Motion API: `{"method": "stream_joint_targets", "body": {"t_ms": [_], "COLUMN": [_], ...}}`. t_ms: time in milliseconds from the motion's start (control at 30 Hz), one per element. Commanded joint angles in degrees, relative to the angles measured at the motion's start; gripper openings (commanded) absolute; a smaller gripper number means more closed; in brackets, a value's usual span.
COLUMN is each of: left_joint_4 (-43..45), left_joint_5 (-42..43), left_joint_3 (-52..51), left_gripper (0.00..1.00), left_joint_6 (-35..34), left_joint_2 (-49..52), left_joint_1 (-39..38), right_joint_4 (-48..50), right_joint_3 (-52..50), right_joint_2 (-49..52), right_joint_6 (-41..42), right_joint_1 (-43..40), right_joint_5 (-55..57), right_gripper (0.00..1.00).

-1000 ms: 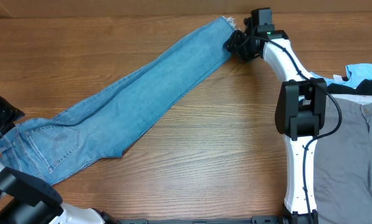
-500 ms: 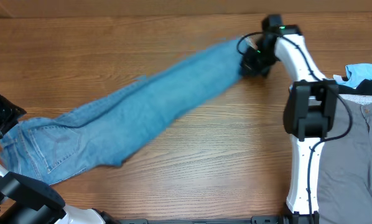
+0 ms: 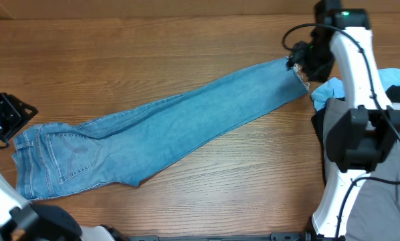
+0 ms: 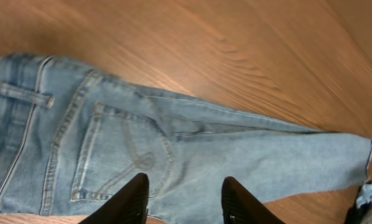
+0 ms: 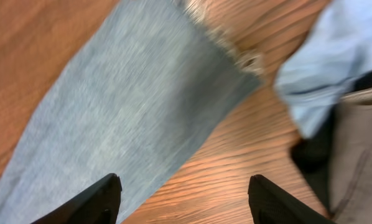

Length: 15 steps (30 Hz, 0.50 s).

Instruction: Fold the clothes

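Light-blue jeans (image 3: 173,127) lie flat on the wooden table (image 3: 186,33), folded leg on leg, running diagonally from the near left to the far right. Waistband (image 3: 23,164) sits at near left, back pocket (image 3: 76,157) facing up; frayed hem (image 3: 297,70) is at far right. Left gripper (image 3: 6,119) is at the left table edge, just beside the waistband end. In the left wrist view its fingers (image 4: 131,198) stand spread apart over the seat of the jeans, next to the stitched back pocket (image 4: 124,155), with nothing pinched; contact with the denim cannot be told. Right gripper (image 3: 308,59) is at the hem end of the leg. In the right wrist view the right gripper (image 5: 185,180) is wide open and holding nothing, the denim leg under its left finger and bare wood between the tips, with the frayed hem (image 5: 229,50) ahead. A sky-blue garment (image 3: 330,87) lies just right of the hem, beside a black garment (image 3: 318,124) and a grey garment (image 3: 380,194).
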Motion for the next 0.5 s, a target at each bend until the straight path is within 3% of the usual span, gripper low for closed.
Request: {"method": "stream_joint_targets", "body": {"t_ms": [0,200,467], "left_joint_4": [-0.35,-4.55,-10.51], "left_joint_5": [1.01,-2.1,-6.4], "left_joint_3": [1.4,1.4,1.4], "left_gripper": [0.44,0.45,0.42], "left_joint_6": [2.32,2.32,2.27], "left_joint_2": [-5.05,-7.43,-7.54], "left_joint_1": [-2.89,-7.02,-7.96], "right_joint_4": [1.84,10.64,24.48], "right_joint_3": [-1.05,-8.59,-22.05], "right_joint_2": [1.09,1.11,1.11], "right_joint_6": [-0.57,-3.28,-3.3], "right_joint_1": [-4.26,-6.82,-6.88], "right_joint_5": [1.44,-3.96,-11.43], "right_gripper": [0.64,0.47,0.46]}}
